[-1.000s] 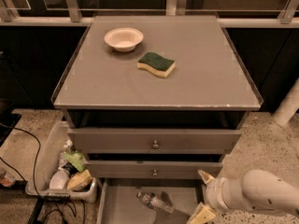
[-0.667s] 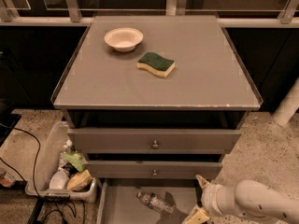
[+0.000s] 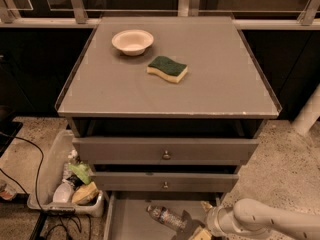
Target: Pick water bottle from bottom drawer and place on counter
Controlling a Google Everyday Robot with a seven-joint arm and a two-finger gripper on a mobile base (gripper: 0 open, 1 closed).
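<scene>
The water bottle (image 3: 166, 217) lies on its side on the grey floor of the open bottom drawer (image 3: 131, 221), white cap to the left. My gripper (image 3: 201, 221) hangs low over the drawer just right of the bottle, its fingers spread with one tip (image 3: 206, 206) behind and one (image 3: 200, 233) in front; it holds nothing. The pale arm runs off to the lower right. The counter (image 3: 220, 84) is the grey cabinet top above.
A white bowl (image 3: 132, 41) and a green-and-yellow sponge (image 3: 167, 68) sit on the counter. Two closed drawer fronts with round knobs (image 3: 166, 155) are above the open drawer. A clear bin of clutter (image 3: 67, 184) stands on the floor at left.
My gripper and arm have moved left and lower, closer to the bottle. The bottle has not moved.
</scene>
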